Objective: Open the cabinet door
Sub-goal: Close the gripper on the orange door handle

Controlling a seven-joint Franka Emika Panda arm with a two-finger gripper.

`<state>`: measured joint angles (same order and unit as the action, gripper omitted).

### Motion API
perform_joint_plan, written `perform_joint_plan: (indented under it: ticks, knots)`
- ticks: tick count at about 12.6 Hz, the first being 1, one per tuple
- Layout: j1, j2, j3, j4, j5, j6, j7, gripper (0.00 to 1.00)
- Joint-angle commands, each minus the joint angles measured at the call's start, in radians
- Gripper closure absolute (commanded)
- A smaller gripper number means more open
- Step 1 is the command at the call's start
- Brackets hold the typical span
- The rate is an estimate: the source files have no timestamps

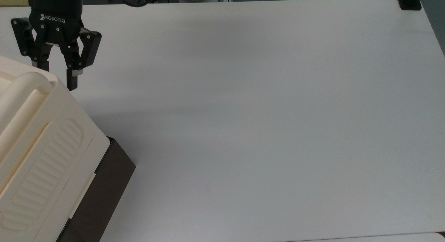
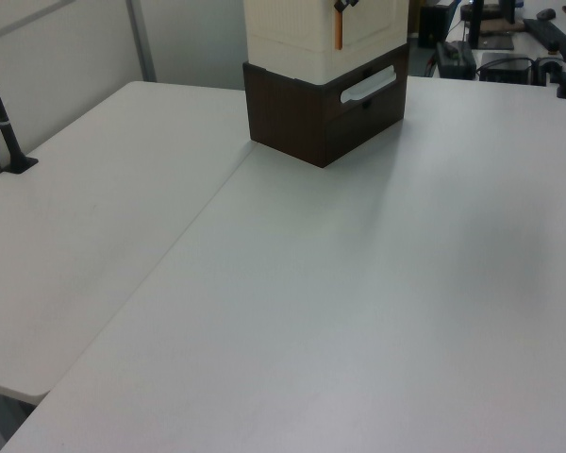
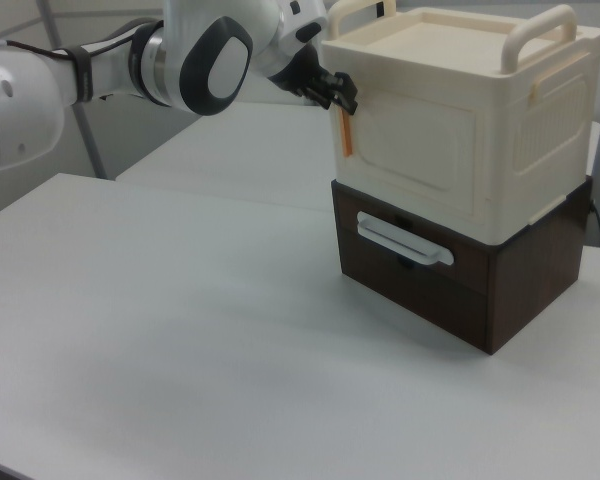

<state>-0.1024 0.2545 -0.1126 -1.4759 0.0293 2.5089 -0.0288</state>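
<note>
The cabinet (image 1: 41, 137) is a cream box with a thick bar handle (image 1: 21, 96) on a dark brown base (image 1: 100, 196), at the top view's left edge. In the right view the cabinet door (image 3: 410, 150) is the flat front panel with a recessed rounded field, shut, with an orange strip (image 3: 345, 130) along its left edge. My gripper (image 1: 57, 75) is open and hangs at the cabinet's far top corner. One finger is partly hidden behind the cabinet's rim; the other finger (image 1: 72, 81) stands just outside it. In the right view the gripper (image 3: 337, 92) is at the door's upper left corner.
The brown base holds a drawer with a white handle (image 3: 405, 243). The white table (image 1: 260, 113) spreads wide to the top view's right. A black clamp (image 1: 410, 2) sits at its far right corner, and a black post (image 2: 5, 132) stands at the left view's left. My white arm (image 3: 180, 60) reaches in from the right view's left.
</note>
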Motion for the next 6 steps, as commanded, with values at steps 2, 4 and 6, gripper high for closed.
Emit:
perform_joint_plan:
  ticks: [2, 4, 6]
  knots:
    - [0.006, 0.014, -0.010, 0.014, -0.022, 0.044, 0.039, 0.52]
    - [0.006, 0.025, -0.010, 0.014, -0.022, 0.056, 0.087, 0.69]
    - [0.006, 0.025, -0.010, 0.016, -0.022, 0.056, 0.090, 0.83]
